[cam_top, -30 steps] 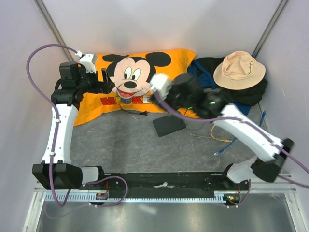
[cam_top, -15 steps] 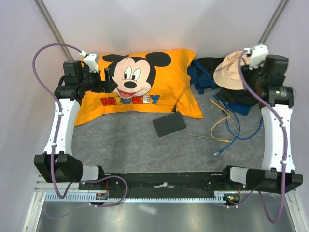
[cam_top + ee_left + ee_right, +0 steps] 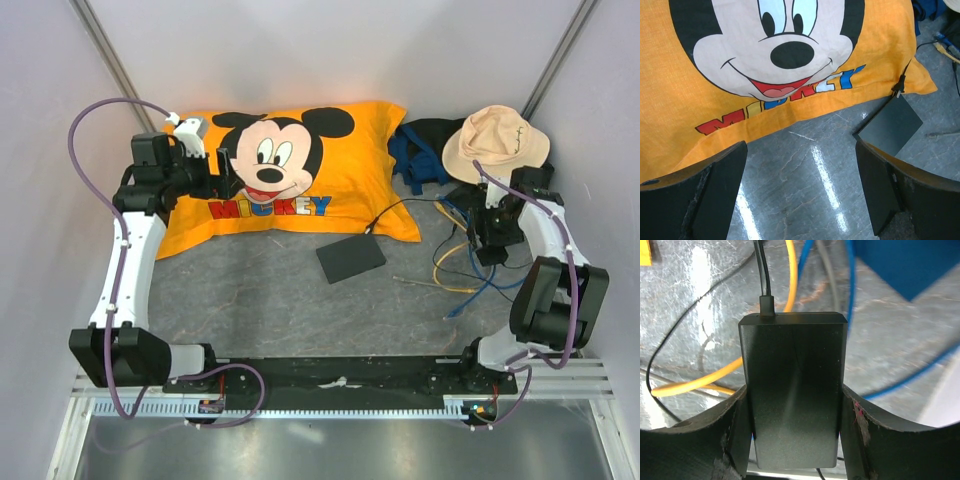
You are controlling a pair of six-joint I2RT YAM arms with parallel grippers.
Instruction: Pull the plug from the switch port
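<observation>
The switch (image 3: 350, 258) is a flat black box on the grey table just below the pillow; it also shows in the left wrist view (image 3: 890, 125). A thin black cord's plug (image 3: 898, 87) sits in its far edge. The cord (image 3: 400, 203) arcs right toward my right gripper (image 3: 490, 242). In the right wrist view my right gripper (image 3: 793, 392) is shut on the small black power brick (image 3: 792, 390), with the cord leaving its top. My left gripper (image 3: 222, 170) is open and empty above the pillow's front edge, left of the switch, and shows in its wrist view (image 3: 800, 150).
An orange Mickey pillow (image 3: 300, 170) lies at the back. A tan hat (image 3: 495, 140) rests on dark and blue cloth (image 3: 420, 160) at the back right. Yellow and blue cables (image 3: 470, 270) are tangled on the table under the right arm.
My right arm swung from over the switch to the far right, then folded down low over the cables. The black cord now arcs from the switch toward it. The left arm barely moved.
</observation>
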